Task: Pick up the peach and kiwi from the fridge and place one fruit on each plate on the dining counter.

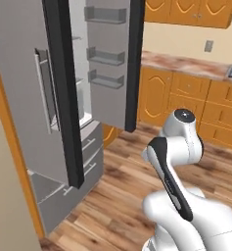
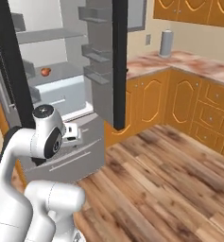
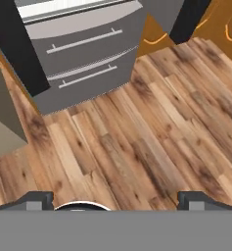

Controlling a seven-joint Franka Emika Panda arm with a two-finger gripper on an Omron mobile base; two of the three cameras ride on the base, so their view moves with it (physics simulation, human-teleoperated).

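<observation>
The fridge (image 2: 61, 97) stands open, with a pale grey inside, glass shelves and grey drawers (image 3: 83, 54) at the bottom. The peach (image 2: 45, 72), small, round and reddish, rests on a middle shelf near the left wall. My gripper (image 3: 116, 200) is open and empty. Its two dark fingertips (image 3: 39, 199) stand wide apart and point down at the wooden floor in front of the fridge's lower drawers, well below the peach. The kiwi, the plates and the dining counter are out of view.
The fridge's dark-edged right door (image 2: 118, 61) hangs open with grey bins, and the left door (image 1: 63, 98) juts toward me. To the right runs a wall counter (image 2: 189, 64) on orange cabinets, with a grey canister (image 2: 166, 42) on it. Wood floor (image 3: 151, 147) lies open ahead.
</observation>
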